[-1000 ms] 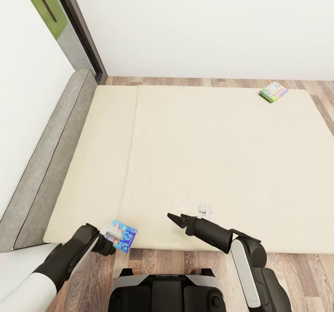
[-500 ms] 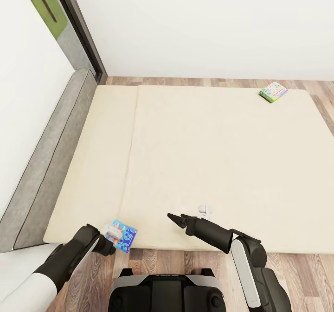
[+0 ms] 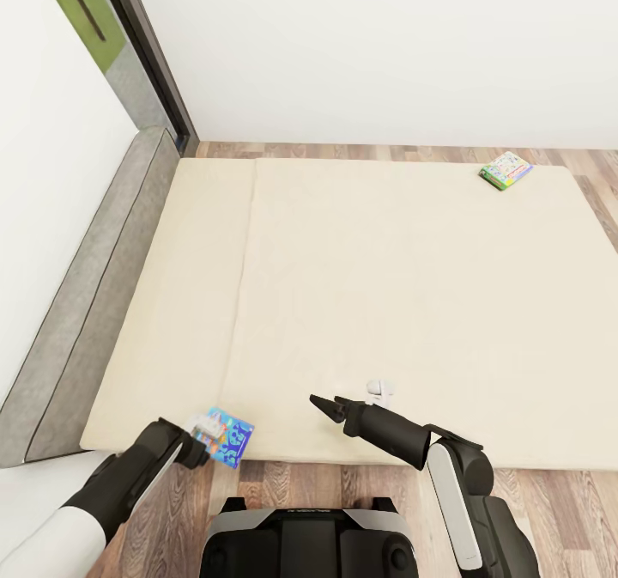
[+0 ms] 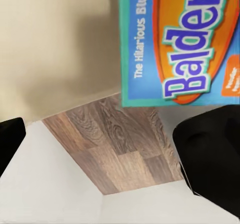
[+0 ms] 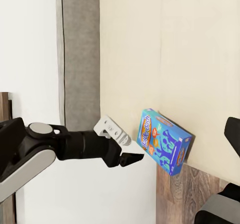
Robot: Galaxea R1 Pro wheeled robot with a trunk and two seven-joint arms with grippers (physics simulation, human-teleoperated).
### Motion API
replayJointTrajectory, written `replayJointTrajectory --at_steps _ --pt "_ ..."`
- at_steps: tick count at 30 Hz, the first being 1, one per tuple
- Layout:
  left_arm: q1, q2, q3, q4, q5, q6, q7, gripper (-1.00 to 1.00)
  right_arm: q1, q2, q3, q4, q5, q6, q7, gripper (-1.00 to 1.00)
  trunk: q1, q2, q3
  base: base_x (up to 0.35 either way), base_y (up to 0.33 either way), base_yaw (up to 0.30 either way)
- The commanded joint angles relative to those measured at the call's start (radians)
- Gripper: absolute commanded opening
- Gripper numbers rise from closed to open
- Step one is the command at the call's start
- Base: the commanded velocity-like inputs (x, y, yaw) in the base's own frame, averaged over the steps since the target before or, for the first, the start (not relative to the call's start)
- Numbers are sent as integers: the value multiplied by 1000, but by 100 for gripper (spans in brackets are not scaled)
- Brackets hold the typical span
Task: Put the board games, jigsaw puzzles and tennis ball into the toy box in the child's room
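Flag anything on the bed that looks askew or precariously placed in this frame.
The blue board game sits crooked at the near corner of the bed, one end overhanging the wood floor, beside the left end effector. The green-edged board game lies flat at the far corner.

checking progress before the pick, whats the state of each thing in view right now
blue board game: lying on the bed's near edge, one corner overhanging the floor, not gripped
green-edged board game: flat at the bed's far corner, untouched
left gripper: open, at the blue board game's edge
right gripper: holds nothing, hovering over the bed; open or shut unclear
bed: beige mattress bare apart from the two games
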Motion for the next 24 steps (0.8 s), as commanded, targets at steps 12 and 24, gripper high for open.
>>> replayJointTrajectory --at_steps 12,24 --pt "-1 -11 -2 53 -3 -31 4 100 0 1 -2 0 0 6 4 100 0 -1 -1 0 0 0" --pt "-2 -34 -2 125 -15 -81 6 100 0 1 -4 -1 0 6 4 100 0 -1 -1 0 0 0"
